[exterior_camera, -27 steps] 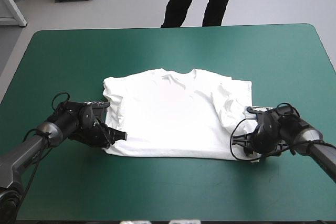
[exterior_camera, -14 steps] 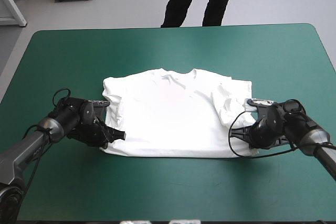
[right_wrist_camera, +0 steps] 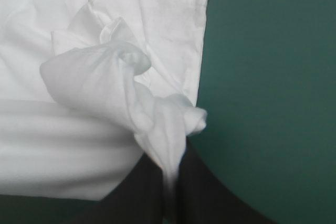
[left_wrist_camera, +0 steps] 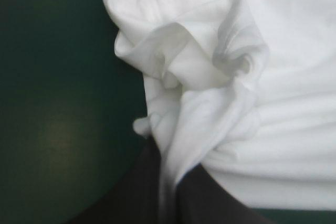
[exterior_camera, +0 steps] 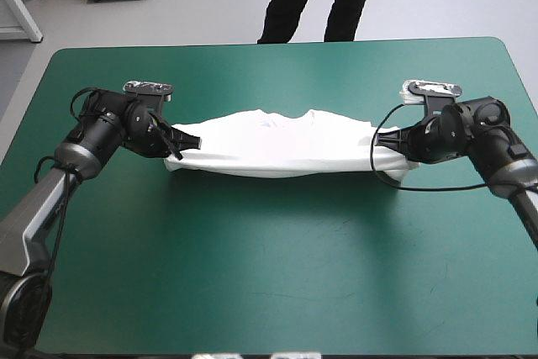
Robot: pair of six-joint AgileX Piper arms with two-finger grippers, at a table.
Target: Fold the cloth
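White, one T-shirt stretches between two grippers, left gripper and right gripper each pinching one end.

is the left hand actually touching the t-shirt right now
Touching. The left wrist view shows it: a fold of the T-shirt runs down between the left hand's two black fingers, which are all but shut on it.

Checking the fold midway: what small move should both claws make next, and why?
Probably carry both corners toward the collar and lower them: the left claw and right claw each pinch a raised corner of the T-shirt, not yet laid down.
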